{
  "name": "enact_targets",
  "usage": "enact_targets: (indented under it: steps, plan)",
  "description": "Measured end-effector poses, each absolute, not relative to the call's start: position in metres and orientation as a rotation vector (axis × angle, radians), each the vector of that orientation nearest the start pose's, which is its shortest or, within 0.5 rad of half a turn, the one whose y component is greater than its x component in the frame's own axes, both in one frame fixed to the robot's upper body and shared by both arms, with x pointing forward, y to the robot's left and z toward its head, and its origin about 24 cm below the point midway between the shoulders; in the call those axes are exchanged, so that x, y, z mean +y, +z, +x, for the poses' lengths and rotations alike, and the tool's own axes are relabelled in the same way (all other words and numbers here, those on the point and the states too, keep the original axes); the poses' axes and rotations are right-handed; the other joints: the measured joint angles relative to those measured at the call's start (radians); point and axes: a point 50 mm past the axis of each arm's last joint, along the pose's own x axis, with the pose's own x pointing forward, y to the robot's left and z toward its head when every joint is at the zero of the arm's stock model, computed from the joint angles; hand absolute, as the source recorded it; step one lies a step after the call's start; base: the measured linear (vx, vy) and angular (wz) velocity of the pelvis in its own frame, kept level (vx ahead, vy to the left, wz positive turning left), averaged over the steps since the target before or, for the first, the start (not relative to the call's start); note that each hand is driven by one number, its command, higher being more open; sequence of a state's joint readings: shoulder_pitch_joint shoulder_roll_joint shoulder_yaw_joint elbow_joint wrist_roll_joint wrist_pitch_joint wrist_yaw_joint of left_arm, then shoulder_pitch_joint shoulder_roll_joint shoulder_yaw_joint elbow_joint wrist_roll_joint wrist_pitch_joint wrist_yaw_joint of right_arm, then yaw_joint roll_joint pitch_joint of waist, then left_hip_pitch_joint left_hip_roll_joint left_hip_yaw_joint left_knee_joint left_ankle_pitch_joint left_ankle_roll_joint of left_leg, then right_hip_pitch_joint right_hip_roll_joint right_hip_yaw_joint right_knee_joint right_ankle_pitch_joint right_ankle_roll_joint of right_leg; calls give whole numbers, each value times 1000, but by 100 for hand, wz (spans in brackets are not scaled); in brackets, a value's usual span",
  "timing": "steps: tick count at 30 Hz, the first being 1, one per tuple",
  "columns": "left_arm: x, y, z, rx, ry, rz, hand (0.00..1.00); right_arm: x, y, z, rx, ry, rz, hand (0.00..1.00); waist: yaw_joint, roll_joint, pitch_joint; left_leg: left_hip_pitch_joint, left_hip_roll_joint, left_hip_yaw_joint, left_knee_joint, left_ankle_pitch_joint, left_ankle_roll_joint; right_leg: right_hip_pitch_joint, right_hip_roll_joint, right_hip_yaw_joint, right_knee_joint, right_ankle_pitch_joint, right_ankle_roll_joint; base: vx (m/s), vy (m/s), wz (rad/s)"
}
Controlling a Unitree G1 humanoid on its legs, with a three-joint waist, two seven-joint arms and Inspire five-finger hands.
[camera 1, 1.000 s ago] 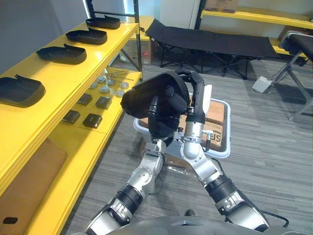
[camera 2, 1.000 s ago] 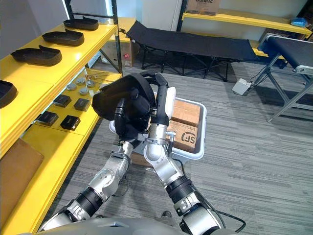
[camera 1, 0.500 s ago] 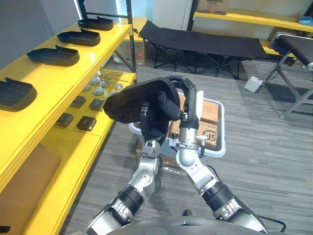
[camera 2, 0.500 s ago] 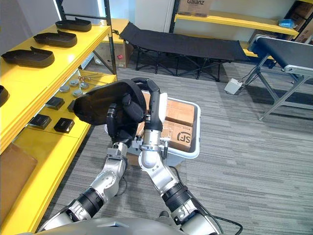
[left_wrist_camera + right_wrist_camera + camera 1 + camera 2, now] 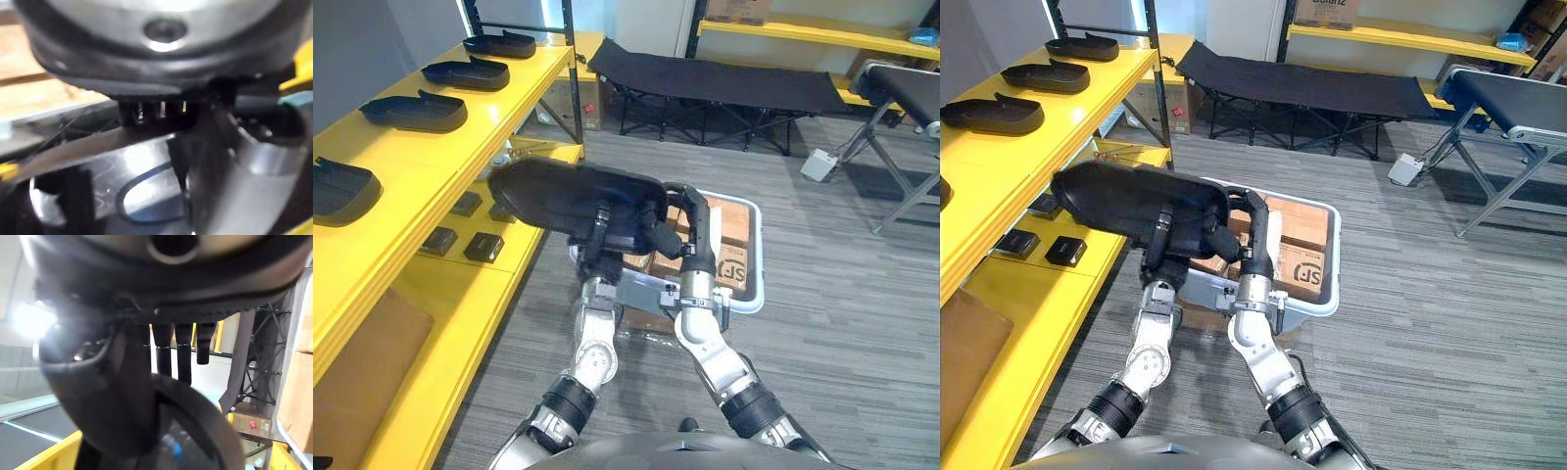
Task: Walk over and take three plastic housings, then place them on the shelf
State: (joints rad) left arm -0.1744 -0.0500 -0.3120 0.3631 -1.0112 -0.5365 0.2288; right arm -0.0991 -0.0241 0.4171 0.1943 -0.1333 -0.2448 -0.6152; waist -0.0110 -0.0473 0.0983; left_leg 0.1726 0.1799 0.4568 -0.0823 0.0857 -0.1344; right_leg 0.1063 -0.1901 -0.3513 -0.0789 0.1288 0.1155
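Note:
I hold a black plastic housing (image 5: 558, 196) flat at chest height between both hands, its long end towards the yellow shelf (image 5: 460, 147) on my left. My left hand (image 5: 599, 245) grips it from below, fingers curled onto its underside. At the housing's near end my right hand (image 5: 693, 230) has its fingers arched over the edge. The left wrist view shows the housing's glossy inside (image 5: 146, 181) past the fingers (image 5: 161, 110). In the right wrist view the housing (image 5: 195, 431) lies against the right hand's fingers (image 5: 178, 352). Several more housings (image 5: 416, 110) lie in a row on the shelf top.
A white bin (image 5: 749, 294) with cardboard boxes stands on the floor behind my hands. Small dark parts (image 5: 484, 245) lie on the lower shelf level, and a brown board (image 5: 362, 362) lies nearer me. A black folding cot (image 5: 724, 83) stands at the back.
The housing has tipped from upright to lying flat, its long end swung left towards the shelf. My right hand has come lower with it. The camera has shifted a little.

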Motion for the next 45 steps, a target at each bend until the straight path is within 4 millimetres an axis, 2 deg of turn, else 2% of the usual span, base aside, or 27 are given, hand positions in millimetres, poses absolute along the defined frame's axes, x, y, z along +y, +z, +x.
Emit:
enact_targets:
  steps: [1, 4, 6, 8, 12, 17, 19, 22, 25, 27, 32, 38, 40, 44, 45]
  plan:
    - [103, 24, 272, -40, 255, -936, 0, -75, 42, 249, -201, -136, -101, 100, 1, 2, 0, 0, 0, 0, 0, -1, 0, 0, 0, 0, 0, 0, 0, 0, 0, 0]
    - [141, 29, 270, -103, 501, -876, 0, -81, 34, 242, -147, -155, -56, 100, -11, 9, 0, 0, 0, 0, 0, -2, 0, 0, 0, -1, 0, -1, -1, 0, 0, 0]
    - [169, 25, 264, -135, 670, -887, 0, -94, 27, 240, -107, -198, -43, 100, -14, 14, -1, 0, -1, 0, 0, -9, 5, -1, 0, -1, 0, -2, -2, 0, 0, 0]
    - [188, 17, 251, -143, 788, -871, 0, -106, 22, 237, -82, -234, -47, 100, -12, 18, -2, -5, -1, -1, 0, -10, 3, -9, 0, -4, 0, -3, -4, 0, 0, 0]
    - [193, 7, 236, -97, 855, -786, 0, -109, 26, 234, -96, -249, -23, 100, 0, 23, -1, -14, 0, -6, 0, -8, 0, -16, -1, -12, 0, -4, -5, 0, 0, 2]
    - [188, 19, 241, -119, 778, -616, 0, -101, 34, 233, -126, -194, -6, 100, 1, 27, -3, -25, -1, -17, 6, -10, 2, -15, -3, -28, 0, -4, -5, 8, 7, 7]
    - [187, 29, 240, -154, 734, -517, 0, -100, 34, 234, -122, -158, 6, 100, 1, 35, -6, -26, -1, -18, 7, -11, 2, -15, -4, -30, 0, -4, -5, 0, 0, 0]
    - [189, 38, 241, -193, 653, -461, 0, -102, 35, 234, -120, -99, 13, 100, 3, 46, -4, -27, -1, -18, 8, -12, 2, -16, -4, -31, 0, -4, -5, 0, 0, 0]
    - [192, 50, 235, -243, 495, -344, 0, -107, 36, 234, -113, 12, 45, 100, 3, 57, -4, -28, -1, -17, 9, -14, 2, -17, -4, -31, 0, -5, -5, 0, 0, 0]
    - [192, 59, 232, -263, 320, -242, 0, -114, 34, 235, -96, 134, 69, 100, 8, 63, -6, -29, -1, -18, 10, -17, 5, -18, -4, -32, 0, -5, -5, 0, 0, 0]
    - [192, 59, 229, -222, 88, -49, 0, -124, 37, 233, -99, 339, -7, 100, 8, 77, -12, -33, 0, -21, 13, -18, 4, -18, -4, -43, -1, -5, -5, 2, 3, 1]
    - [199, 41, 215, -110, 46, -5, 0, -135, 43, 235, -112, 355, 101, 100, 14, 81, -13, -60, 4, -52, 35, -21, 5, -14, -5, -77, -1, -5, -5, 6, 10, 13]
    - [204, 38, 208, -91, 54, 0, 0, -134, 43, 236, -113, 348, 128, 100, 30, 82, -12, -62, 5, -59, 39, -22, 5, -11, -5, -85, -1, -6, -6, 4, 16, 11]
    - [208, 53, 197, -139, 59, 0, 0, -130, 43, 236, -117, 346, 149, 100, 51, 84, -11, -82, 2, -104, 44, -20, 8, 3, -9, -130, -3, -14, -6, 4, 14, 31]
    - [209, 57, 195, -158, 68, 0, 0, -127, 44, 236, -120, 347, 164, 100, 65, 87, -12, -82, 3, -112, 44, -20, 8, 9, -8, -140, -6, -18, -6, 5, 9, 17]
